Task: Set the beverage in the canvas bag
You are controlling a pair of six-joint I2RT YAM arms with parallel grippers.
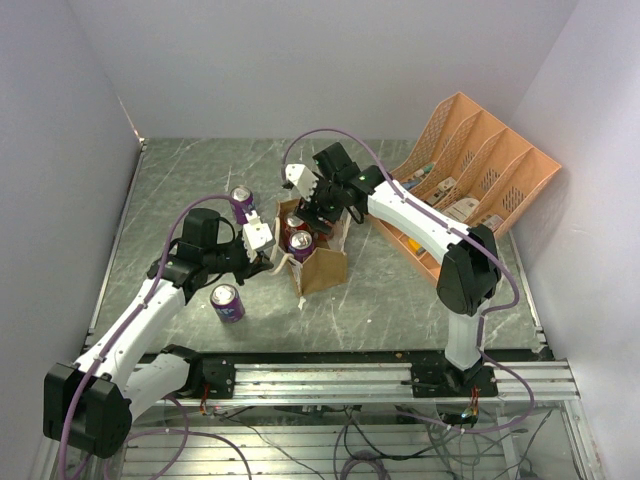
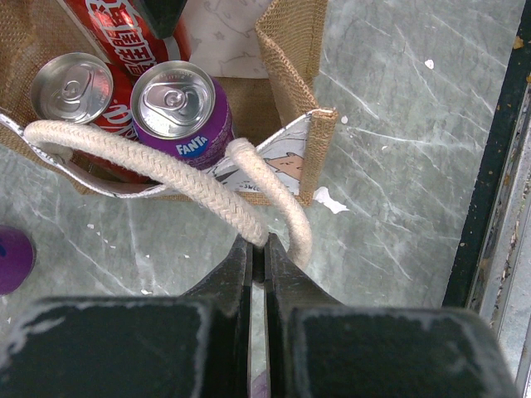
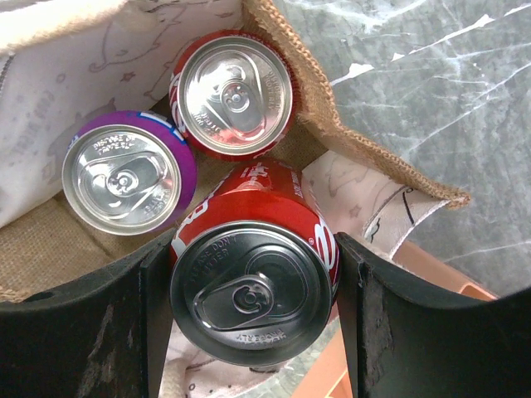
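Lost most of a purple can (image 2: 10, 259) at the left wrist view's left edge. Could not make out the small items (image 1: 445, 187) in the orange organizer (image 1: 520, 165). Saw little inside the bag (image 1: 325, 268) from above, behind the right gripper (image 1: 308, 218).

The left arm (image 1: 130, 330) reaches from lower left toward centre frame, its left gripper (image 2: 258, 245) pinched tight on a cream handle (image 2: 158, 157). The right arm (image 1: 420, 222) folds from lower right to centre, its right gripper (image 3: 253, 274) pointing down, jaws clasping a red can (image 3: 249, 240).
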